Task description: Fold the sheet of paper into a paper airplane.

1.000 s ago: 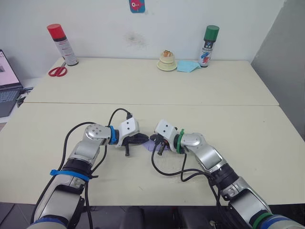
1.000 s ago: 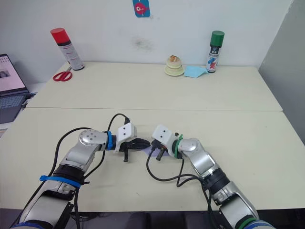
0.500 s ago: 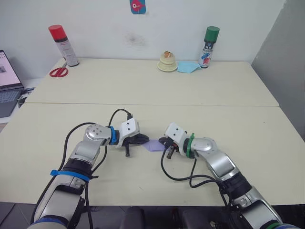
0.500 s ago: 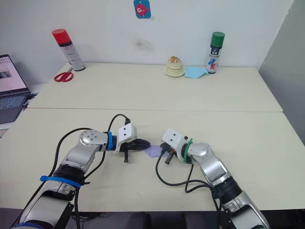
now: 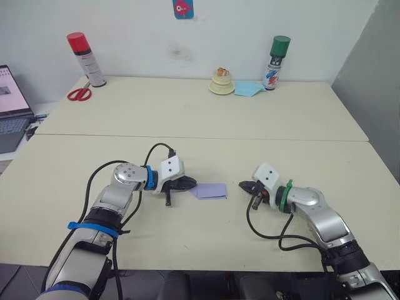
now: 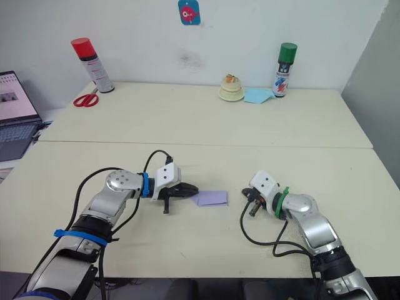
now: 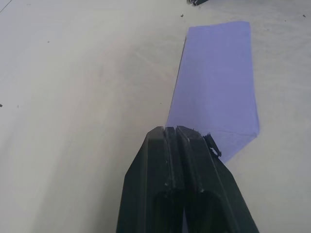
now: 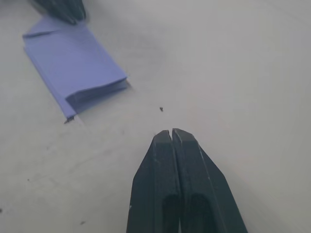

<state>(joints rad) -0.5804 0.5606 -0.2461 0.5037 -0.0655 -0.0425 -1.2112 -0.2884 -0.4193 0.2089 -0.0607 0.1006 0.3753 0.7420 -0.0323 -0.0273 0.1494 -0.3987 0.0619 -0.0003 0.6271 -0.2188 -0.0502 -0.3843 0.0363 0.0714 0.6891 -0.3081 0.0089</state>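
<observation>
I see the paper airplane [image 5: 209, 191] flat on bench [image 5: 187, 112], pointed end at my closed left pincer [image 5: 189, 184]; closed right pincer [image 5: 243, 185] well apart.

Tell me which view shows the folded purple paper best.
The left wrist view: the paper lies flat on the table, creases and pointed end clear, the left gripper shut at its tip. The right wrist view shows its layered open end; the eye views show it small between both grippers.

Right gripper [image 8: 171, 134] fingers pressed together above table [image 8: 233, 73]; folded paper airplane [image 8: 73, 68] apart from gripper, layered edge facing it.
</observation>
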